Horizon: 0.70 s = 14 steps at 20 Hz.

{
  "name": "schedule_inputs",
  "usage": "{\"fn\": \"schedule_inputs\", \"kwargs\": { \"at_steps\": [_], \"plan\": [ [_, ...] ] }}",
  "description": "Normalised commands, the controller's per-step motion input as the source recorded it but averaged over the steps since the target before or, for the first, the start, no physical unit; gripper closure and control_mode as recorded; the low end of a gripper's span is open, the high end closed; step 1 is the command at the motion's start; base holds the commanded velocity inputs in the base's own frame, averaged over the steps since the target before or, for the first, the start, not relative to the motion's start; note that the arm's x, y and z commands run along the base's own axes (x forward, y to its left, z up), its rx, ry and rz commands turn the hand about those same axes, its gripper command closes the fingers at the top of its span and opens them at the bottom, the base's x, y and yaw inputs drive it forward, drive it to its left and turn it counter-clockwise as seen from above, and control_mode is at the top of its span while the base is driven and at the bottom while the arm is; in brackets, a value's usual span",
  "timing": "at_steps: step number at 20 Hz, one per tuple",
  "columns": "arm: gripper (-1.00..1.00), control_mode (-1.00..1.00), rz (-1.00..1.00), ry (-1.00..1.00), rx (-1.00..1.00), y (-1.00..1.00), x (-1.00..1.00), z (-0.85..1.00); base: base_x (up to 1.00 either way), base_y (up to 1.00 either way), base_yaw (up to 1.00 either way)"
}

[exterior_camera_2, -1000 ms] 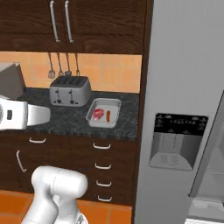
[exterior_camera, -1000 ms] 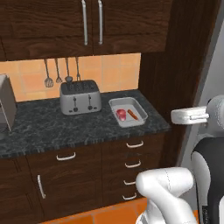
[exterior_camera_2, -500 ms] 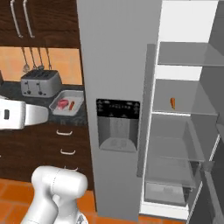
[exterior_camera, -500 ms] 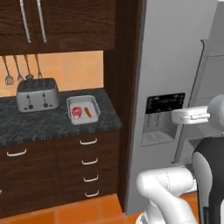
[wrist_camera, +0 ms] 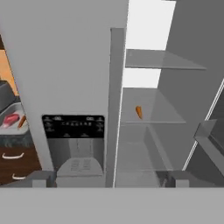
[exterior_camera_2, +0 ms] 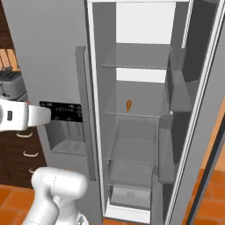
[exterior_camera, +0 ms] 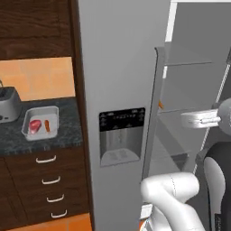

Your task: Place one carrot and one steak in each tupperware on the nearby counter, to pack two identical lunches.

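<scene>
On the counter (exterior_camera: 67, 131) at left, one tupperware (exterior_camera: 40, 122) holds a steak (exterior_camera: 34, 125) beside a carrot (exterior_camera: 47, 125). Further right, a second carrot (exterior_camera_2: 128, 105) sits on a shelf (exterior_camera_2: 140, 115) inside the open fridge (exterior_camera_2: 145, 105). The gripper (wrist_camera: 107, 177) stands wide open and empty, facing the fridge.

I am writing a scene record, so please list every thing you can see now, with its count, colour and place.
Light-grey shallow rectangular tupperware tray: one, on the counter left of the fridge.
Red-pink flat steak piece: one, inside that tray.
Short orange carrot stick: one, in the tray beside the steak.
Second orange carrot stick: one, on a glass shelf inside the open fridge.
Black grey-speckled stone counter: one, over dark brown drawers with curved silver handles.
Silver toaster: one, on the counter left of the tray.
Grey fridge: one, right door open, black dispenser panel on the closed left door.
White robot gripper: one, open, holding nothing, facing the fridge.
</scene>
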Motion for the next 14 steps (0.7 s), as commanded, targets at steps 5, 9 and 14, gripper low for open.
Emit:
{"fn": "schedule_inputs", "kwargs": {
  "at_steps": [5, 9, 14],
  "plan": [
    [-1.00, 1.00, 0.00, 0.00, 0.00, 0.00, 0.00, 0.00, 0.57, -0.23, -0.06],
    [-1.00, 1.00, 0.00, 0.00, 0.00, 0.00, 0.00, 0.00, 0.19, -0.62, -0.14],
    [-1.00, 1.00, 0.00, 0.00, 0.00, 0.00, 0.00, 0.00, 0.55, -0.43, -0.06]
  ]
}}
